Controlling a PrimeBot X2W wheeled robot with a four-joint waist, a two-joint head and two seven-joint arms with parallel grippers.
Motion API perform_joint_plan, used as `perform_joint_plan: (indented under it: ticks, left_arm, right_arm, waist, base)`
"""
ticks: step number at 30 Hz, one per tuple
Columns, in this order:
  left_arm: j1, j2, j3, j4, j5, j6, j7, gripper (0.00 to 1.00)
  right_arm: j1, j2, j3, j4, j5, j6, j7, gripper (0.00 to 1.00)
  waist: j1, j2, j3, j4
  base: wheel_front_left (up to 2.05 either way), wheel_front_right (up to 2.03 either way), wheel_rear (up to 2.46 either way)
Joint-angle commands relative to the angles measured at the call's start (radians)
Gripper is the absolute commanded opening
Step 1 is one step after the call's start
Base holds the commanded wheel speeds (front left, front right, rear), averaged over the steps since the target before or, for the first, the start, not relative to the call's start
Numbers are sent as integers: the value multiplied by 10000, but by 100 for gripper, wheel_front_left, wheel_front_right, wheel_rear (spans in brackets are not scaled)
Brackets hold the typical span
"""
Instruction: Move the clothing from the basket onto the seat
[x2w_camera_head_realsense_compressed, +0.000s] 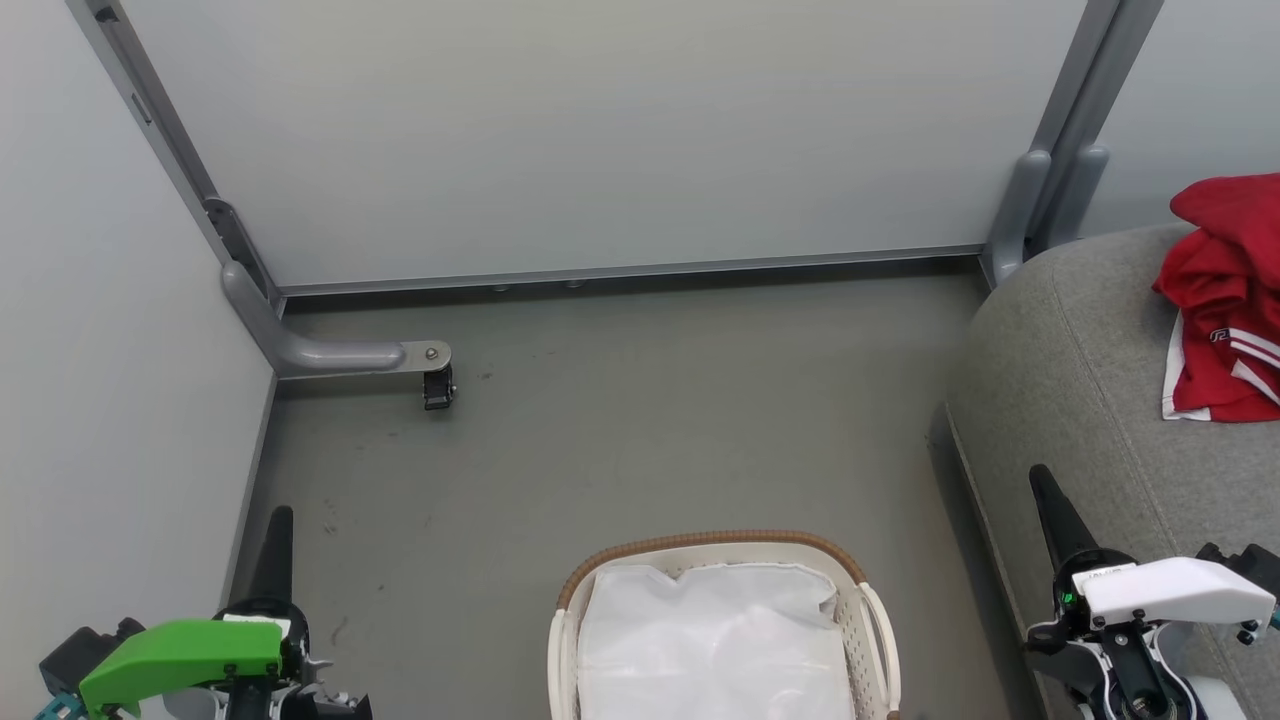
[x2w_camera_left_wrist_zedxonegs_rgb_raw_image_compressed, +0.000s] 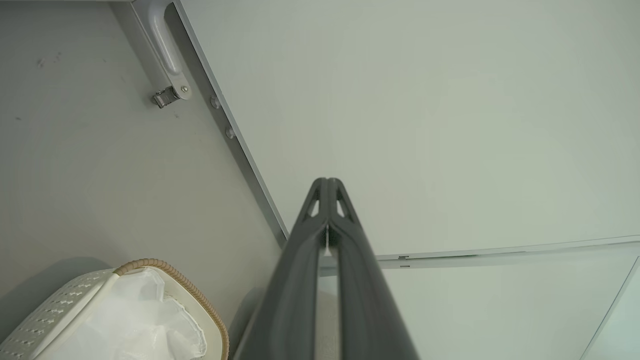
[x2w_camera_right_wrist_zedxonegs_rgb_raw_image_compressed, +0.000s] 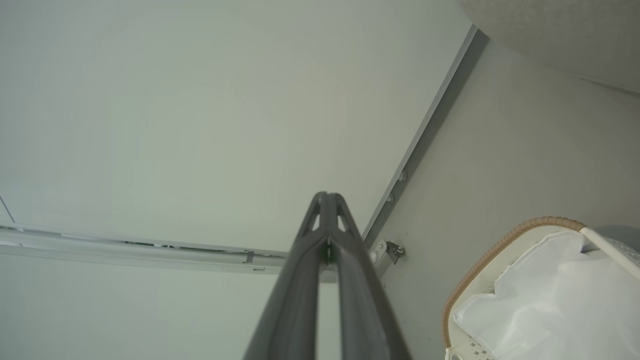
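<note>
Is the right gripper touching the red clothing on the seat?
Apart. The head view shows the right gripper low at the seat edge, with bare grey fabric between it and the clothing.

The left gripper (x2w_camera_head_realsense_compressed: 281, 520) sits at the lower left of the head view, its 2 dark fingers pressed together into 1 narrow spike pointing up, above a green wrist cover (x2w_camera_head_realsense_compressed: 180, 652). The right gripper (x2w_camera_head_realsense_compressed: 1044, 482) mirrors it at the lower right, closed the same way, rising from a white wrist cover (x2w_camera_head_realsense_compressed: 1180, 590). Both are empty. Each wrist view shows its own fingers (x2w_camera_left_wrist_zedxonegs_rgb_raw_image_compressed: 295, 290) (x2w_camera_right_wrist_zedxonegs_rgb_raw_image_compressed: 300, 290) meeting at the tips, with a thin slit lower down.
</note>
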Motion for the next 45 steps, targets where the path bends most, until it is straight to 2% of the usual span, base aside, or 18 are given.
perform_joint_plan:
  ticks: [1,33,45]
  left_arm:
    - [-245,53,50,-83,-228,-64,42,0]
    - [-596,64,301,-160,-2225,-225,630,0]
    - [-588,65,304,-157,-2255,-228,667,0]
  right_arm:
    - [-143,-61,-53,-114,224,-7,79,0]
    - [-142,-80,-304,-352,2448,-10,688,0]
    - [-140,-80,-305,-354,2503,-10,690,0]
  waist:
    - [0,58,2,4]
    - [0,79,55,87]
    - [0,79,58,91]
  base:
    - [0,0,0]
    - [0,0,0]
    - [0,0,0]
